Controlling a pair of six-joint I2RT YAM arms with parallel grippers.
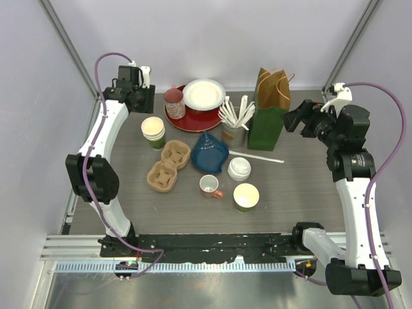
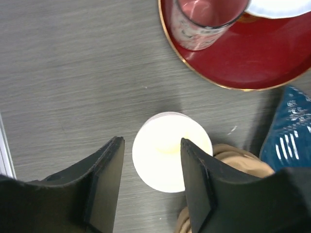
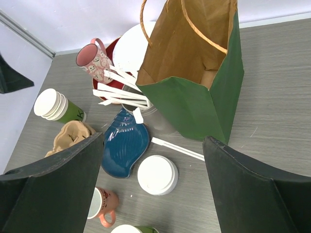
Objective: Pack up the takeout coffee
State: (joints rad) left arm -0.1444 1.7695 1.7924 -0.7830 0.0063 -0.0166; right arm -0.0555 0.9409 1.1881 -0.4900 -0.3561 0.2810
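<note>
The left gripper (image 2: 151, 145) hangs at the back left of the table (image 1: 302, 193), its jaws parted with nothing clamped between them. Straight below it stands a stack of green cups (image 2: 167, 150), cream-white inside. In the left wrist view one finger (image 2: 197, 179) overlaps the rim of the top cup, though from this angle it is hard to say whether it touches or only passes in front.

The stack stands just left of a red plate (image 1: 193, 121). That plate carries a pink cup (image 1: 174, 102) and a white plate (image 1: 203, 94). A cardboard cup carrier (image 1: 166, 167) lies just in front of the stack.

The right gripper (image 3: 153, 140) is spread wide and grasps nothing. It hovers at the right side of the table, beside an upright green paper bag (image 3: 194, 111) whose top is open.

A tin of white sticks (image 1: 237, 119) stands against the bag's left side, and a blue dish (image 1: 209, 153) lies in front of it. One loose stick (image 1: 257, 156) lies flat near the bag's foot. A round white lid (image 1: 239, 168) rests near the dish, on the table.

Toward the near edge a single green cup (image 1: 246, 197) stands open-topped, with no lid on. A pink mug with a white inside (image 1: 209, 186) stands just to its left.
</note>
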